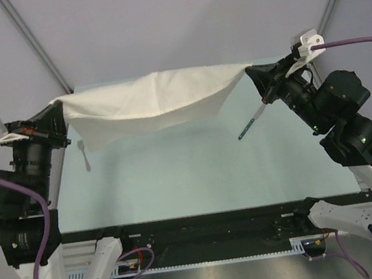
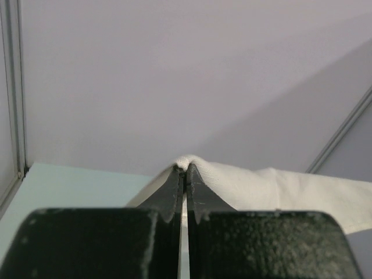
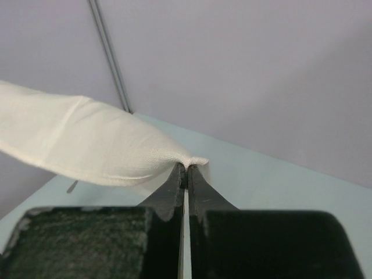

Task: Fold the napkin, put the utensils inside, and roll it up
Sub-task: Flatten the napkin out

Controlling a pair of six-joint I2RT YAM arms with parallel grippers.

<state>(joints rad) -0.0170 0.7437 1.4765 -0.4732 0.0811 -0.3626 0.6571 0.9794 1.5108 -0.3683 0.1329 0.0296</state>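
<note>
Napkin point(image 1: 150, 103) is held stretched above the table point(image 1: 178, 182), its corners pinched by closed left fingers point(image 2: 172, 195) and right fingers point(image 3: 173, 192). Knife point(image 1: 250, 124) is seen towards the right edge.

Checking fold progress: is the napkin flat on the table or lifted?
Lifted: the napkin hangs between left gripper and right gripper, corners pinched.

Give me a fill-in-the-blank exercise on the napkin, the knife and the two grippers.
1. The napkin is ____ in colour.
2. The left gripper and the right gripper are each ____ on a corner of it.
3. The knife lies on the table, nearer the ____ gripper.
Missing words: white; shut; right.
</note>
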